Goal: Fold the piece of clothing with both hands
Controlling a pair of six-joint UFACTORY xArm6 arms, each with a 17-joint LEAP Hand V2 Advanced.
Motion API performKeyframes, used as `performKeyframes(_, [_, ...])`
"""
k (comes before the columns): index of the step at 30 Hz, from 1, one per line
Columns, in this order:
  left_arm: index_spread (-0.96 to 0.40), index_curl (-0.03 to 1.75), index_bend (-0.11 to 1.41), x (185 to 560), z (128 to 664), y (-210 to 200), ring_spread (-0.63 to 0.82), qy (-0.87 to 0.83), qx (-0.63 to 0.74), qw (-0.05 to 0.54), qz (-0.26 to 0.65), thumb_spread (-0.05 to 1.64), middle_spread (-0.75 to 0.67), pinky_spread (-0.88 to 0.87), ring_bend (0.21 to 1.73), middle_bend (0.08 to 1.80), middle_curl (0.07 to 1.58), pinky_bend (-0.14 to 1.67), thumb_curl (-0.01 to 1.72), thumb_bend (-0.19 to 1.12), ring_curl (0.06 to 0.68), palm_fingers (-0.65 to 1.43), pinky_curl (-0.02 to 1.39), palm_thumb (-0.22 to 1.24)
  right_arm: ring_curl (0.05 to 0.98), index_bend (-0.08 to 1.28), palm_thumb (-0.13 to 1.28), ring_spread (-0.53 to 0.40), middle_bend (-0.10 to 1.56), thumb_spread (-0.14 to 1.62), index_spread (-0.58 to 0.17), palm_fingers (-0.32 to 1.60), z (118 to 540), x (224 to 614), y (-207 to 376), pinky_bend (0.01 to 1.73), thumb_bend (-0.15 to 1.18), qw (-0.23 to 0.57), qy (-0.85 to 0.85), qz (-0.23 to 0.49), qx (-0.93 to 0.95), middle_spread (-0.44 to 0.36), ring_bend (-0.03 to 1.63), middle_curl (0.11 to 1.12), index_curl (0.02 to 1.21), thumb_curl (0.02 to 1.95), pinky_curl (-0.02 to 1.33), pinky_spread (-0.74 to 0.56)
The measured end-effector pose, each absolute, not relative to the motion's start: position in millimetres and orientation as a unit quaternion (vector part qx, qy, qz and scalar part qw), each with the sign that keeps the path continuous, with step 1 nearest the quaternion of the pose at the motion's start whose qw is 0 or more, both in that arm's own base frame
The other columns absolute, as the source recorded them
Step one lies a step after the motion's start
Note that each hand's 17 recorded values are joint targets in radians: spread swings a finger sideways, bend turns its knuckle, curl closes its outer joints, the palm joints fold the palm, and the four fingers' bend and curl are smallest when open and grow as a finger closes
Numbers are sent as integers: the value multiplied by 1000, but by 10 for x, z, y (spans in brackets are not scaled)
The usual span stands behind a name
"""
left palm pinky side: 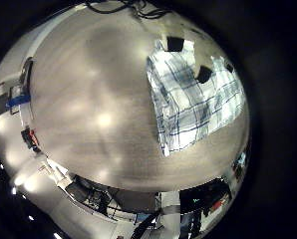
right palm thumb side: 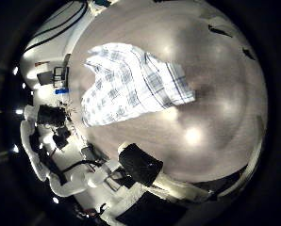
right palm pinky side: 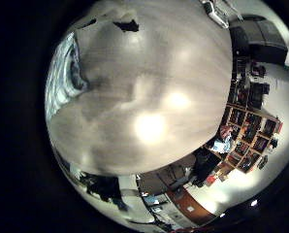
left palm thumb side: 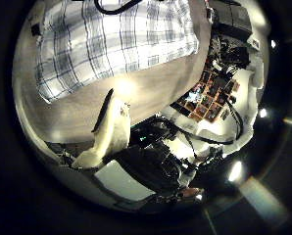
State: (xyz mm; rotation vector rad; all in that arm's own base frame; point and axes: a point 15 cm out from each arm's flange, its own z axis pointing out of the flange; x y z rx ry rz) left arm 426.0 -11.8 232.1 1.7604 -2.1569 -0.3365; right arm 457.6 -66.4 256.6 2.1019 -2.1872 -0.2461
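Note:
A checked piece of clothing point(left palm pinky side: 196, 98) lies spread flat on the table point(left palm pinky side: 94, 95) in the left little finger side palm view. It lies well below that palm. The right thumb side palm view shows the clothing point(right palm thumb side: 131, 83) flat, with part of my right hand's body point(right palm thumb side: 140, 165) at the table's edge. The right little finger side palm view catches only the cloth's edge point(right palm pinky side: 65, 68).
Two of my hands' black fingertips show at the clothing's far edge, and another point(right palm pinky side: 128, 24) shows over bare table. Shelves and room clutter point(left palm thumb side: 210, 93) stand beyond the table's edge. Bare tabletop point(right palm pinky side: 154, 87) stretches beside the cloth.

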Motion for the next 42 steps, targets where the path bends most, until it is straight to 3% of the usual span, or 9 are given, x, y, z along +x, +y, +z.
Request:
performKeyframes(6, [-38,563,186,4258,2290,-69,157,-754,624,172,-115,1374,169,260,677,187,436,196,304,-8,354,170,551,432,331,188,330,-97,445,1099,-269,179,2208,4441,-716,618,-21,120,-689,-108,707,-61,782,449,379,324,367,234])
performKeyframes(15, [-37,518,187,4156,2214,-74,179,-754,620,183,-118,1376,165,273,653,183,403,196,302,-8,329,191,504,433,310,143,375,-66,445,1066,-199,225,1935,4601,-503,637,-20,139,-668,-121,721,-10,789,427,329,332,338,245])
performKeyframes(19, [-37,504,187,4152,2183,-60,182,-752,621,186,-120,1374,165,273,642,182,391,197,304,-7,319,197,488,437,319,163,443,-142,500,1065,-206,381,1874,4640,-401,633,-5,144,-659,-123,728,-55,885,436,316,345,318,164])
performKeyframes(22, [-37,495,189,4152,2177,-70,184,-753,619,186,-121,1373,164,273,639,181,383,197,306,-8,312,203,478,440,350,163,540,-232,565,1064,-267,783,1865,4643,-346,818,3,147,-653,-123,733,-141,1023,457,309,366,335,-71])
performKeyframes(23, [-37,492,189,4152,2178,-73,184,-753,619,186,-121,1372,164,273,638,181,380,197,307,-8,310,204,475,440,346,155,553,-243,563,1065,-276,794,1865,4646,-340,832,3,147,-650,-122,735,-150,1028,457,303,370,329,-105])
performKeyframes(25, [-37,488,190,4150,2165,-61,184,-752,620,187,-121,1375,164,273,635,180,375,197,309,-7,306,208,468,443,384,291,635,-258,715,1059,-351,1257,1865,4650,-299,940,13,148,-647,-120,739,-223,1075,518,366,393,368,-296])
performKeyframes(28, [-36,482,190,4145,2122,-52,185,-752,619,191,-125,1375,164,272,633,179,369,197,310,-8,301,211,460,444,434,544,719,-246,865,1056,-382,1389,1865,4652,-274,1002,20,149,-643,-119,741,-221,1103,589,487,420,427,-349])
performKeyframes(35, [-37,477,195,4138,2104,-60,185,-752,618,193,-126,1377,163,271,627,177,354,197,312,-7,290,221,442,447,530,926,965,-223,1142,1071,-352,1267,2001,4723,-363,1234,100,136,-650,-97,741,-188,1273,711,699,524,548,-287])
performKeyframes(42, [-37,471,193,4074,2064,-69,185,-757,608,202,-126,1390,163,270,626,177,343,198,306,-7,281,225,429,448,602,1063,1024,-214,1264,1075,-309,1155,2150,4599,-810,1339,99,123,-682,-95,715,-161,1381,764,792,605,637,-234])
